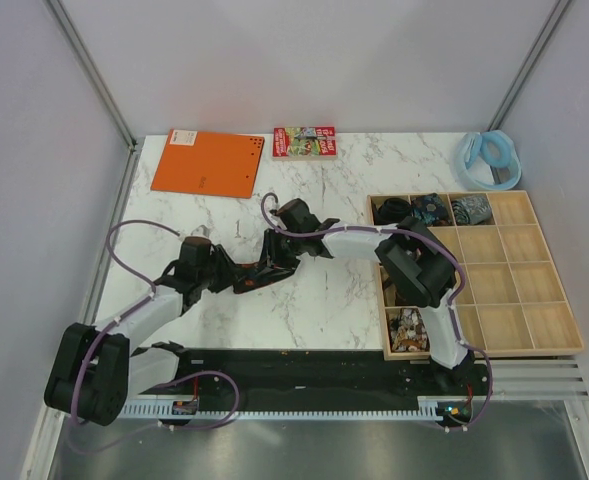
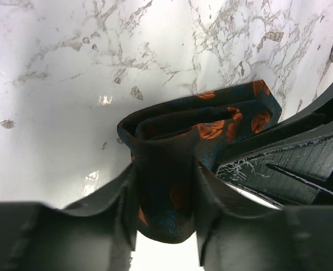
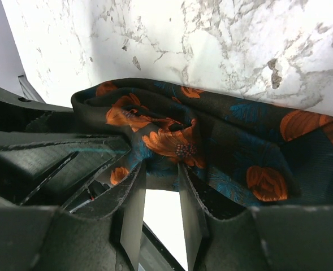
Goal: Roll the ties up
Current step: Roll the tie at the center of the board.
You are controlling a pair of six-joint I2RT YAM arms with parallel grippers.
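Observation:
The black tie with orange-red flowers [image 1: 255,279] lies folded on the marble table between my two grippers. My left gripper [image 1: 236,272] is shut on one folded end of it; in the left wrist view the tie [image 2: 195,129] runs between my fingers at the left gripper [image 2: 165,197]. My right gripper [image 1: 274,256] pinches the bunched fabric at its fingertips; in the right wrist view the tie [image 3: 234,141] spreads to the right of the right gripper [image 3: 163,172]. Three coiled ties [image 1: 429,208] sit in the tray's back row, and another [image 1: 407,329] in a front compartment.
A wooden compartment tray [image 1: 514,350] stands at the right. An orange notebook [image 1: 207,163] and a small printed box [image 1: 304,141] lie at the back. A pale blue ring [image 1: 489,158] lies at the back right. The right gripper's fingers [image 2: 285,164] crowd the left wrist view.

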